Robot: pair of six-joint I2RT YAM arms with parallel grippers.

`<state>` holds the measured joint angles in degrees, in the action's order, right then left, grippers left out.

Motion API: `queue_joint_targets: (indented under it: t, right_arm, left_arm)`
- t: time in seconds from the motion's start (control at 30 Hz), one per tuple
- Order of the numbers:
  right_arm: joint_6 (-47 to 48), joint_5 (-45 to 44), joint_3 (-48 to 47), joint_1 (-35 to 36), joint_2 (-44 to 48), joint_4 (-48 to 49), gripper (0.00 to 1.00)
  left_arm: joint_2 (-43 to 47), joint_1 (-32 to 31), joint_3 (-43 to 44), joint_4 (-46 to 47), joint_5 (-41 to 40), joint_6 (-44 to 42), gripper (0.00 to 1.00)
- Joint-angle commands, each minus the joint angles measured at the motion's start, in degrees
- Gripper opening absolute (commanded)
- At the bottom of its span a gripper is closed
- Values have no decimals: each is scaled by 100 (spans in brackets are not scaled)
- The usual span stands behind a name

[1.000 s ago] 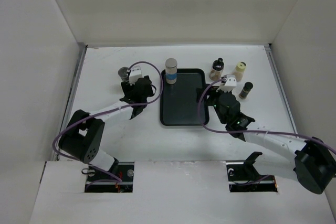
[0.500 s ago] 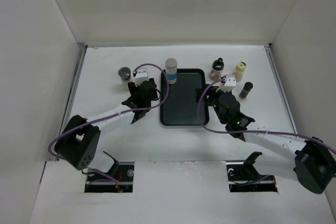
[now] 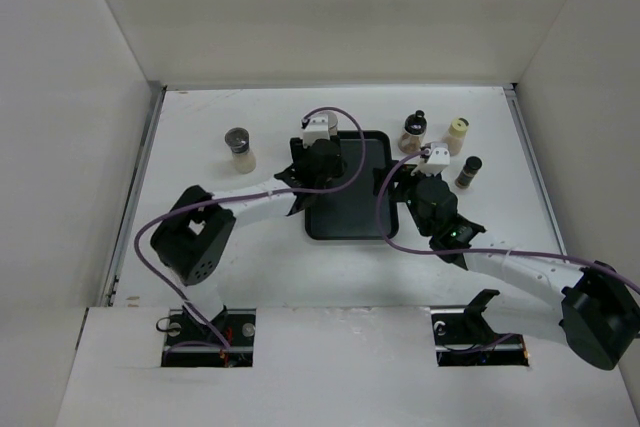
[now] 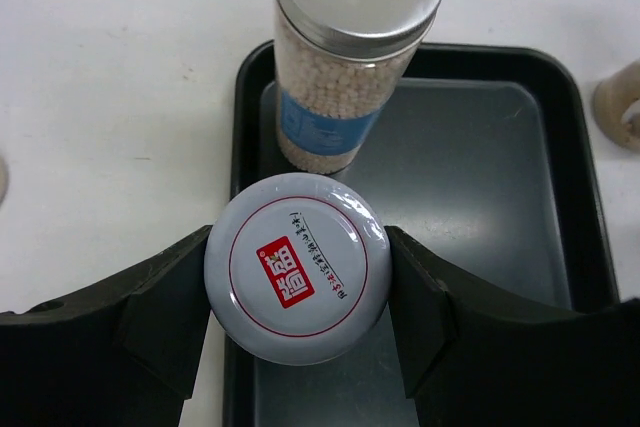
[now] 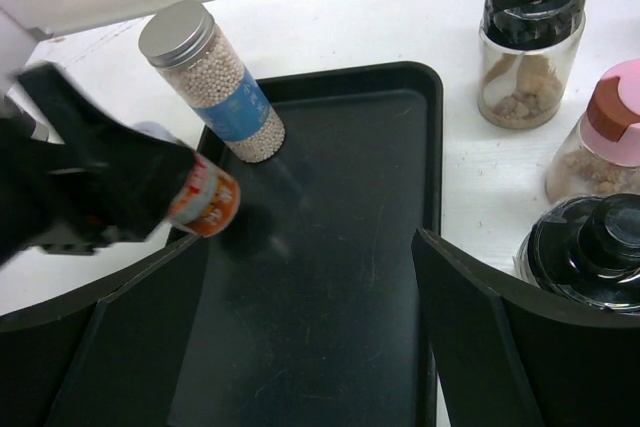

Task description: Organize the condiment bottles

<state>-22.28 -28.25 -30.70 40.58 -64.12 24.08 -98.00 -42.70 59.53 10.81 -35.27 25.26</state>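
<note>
Looks like a robotics lab test cell rather than a home or a kitchen. Built around a plain white flat bench point(image 3: 200, 237), boxed in at left, right and far sides by bare white panel walls point(image 3: 330, 17). Fitted at the near edge with two black-and-white jointed robot arms, the left one point(image 3: 240, 209) and the right one point(image 3: 520, 269), trailing loose purple cables point(image 3: 378, 209). Mounted through rectangular cut-outs point(image 3: 205, 332) in a white board along the near side. Laid out like a staged trial, with small cylindrical condiment bottles point(image 3: 240, 150) and a flat black rectangular tray point(image 3: 345, 217) on the otherwise plain surface. Lit evenly from above.
</note>
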Motion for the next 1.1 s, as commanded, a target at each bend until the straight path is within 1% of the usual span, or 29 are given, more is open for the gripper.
queue_joint_targets:
  t: [0.0,0.13,0.23,0.33,0.4,0.43,0.5,0.63,0.77,0.83,0.93,1.0,1.07]
  right_arm:
    - [22,48,-147,33,163,255,90]
    - [40,39,-147,42,189,255,90]
    - [40,39,-147,42,172,256,90]
    - [40,39,-138,42,215,255,90]
    - [40,48,-129,42,224,256,91]
    - [40,48,-121,42,233,247,92]
    - [40,39,-121,42,259,238,92]
    - [40,39,-121,42,286,221,93]
    - [31,47,-94,42,330,238,91]
    - [40,48,-129,42,312,194,87]
    - [22,48,-129,42,268,229,81]
    - [40,48,-182,42,172,194,82]
    - [49,56,-208,51,119,177,85]
  left_arm:
    - [-219,99,559,686,107,-144,40]
    - [-492,126,718,888,213,-240,41]
    - [-668,143,823,862,231,-276,46]
    - [-774,117,815,844,240,-276,65]
    - [-669,73,701,844,205,-276,77]
    - [-564,56,631,853,178,-276,82]
    - [-300,47,464,835,143,-284,86]
    - [481,117,-89,818,-103,-267,91]
    - [1351,327,-626,669,-524,-223,92]
    - [1633,616,-714,415,-700,-162,94]
    - [1731,1231,-618,-86,-684,75,95]
    - [1626,1609,-539,-271,-570,216,95]
    - [1503,1970,-504,-334,-420,339,95]
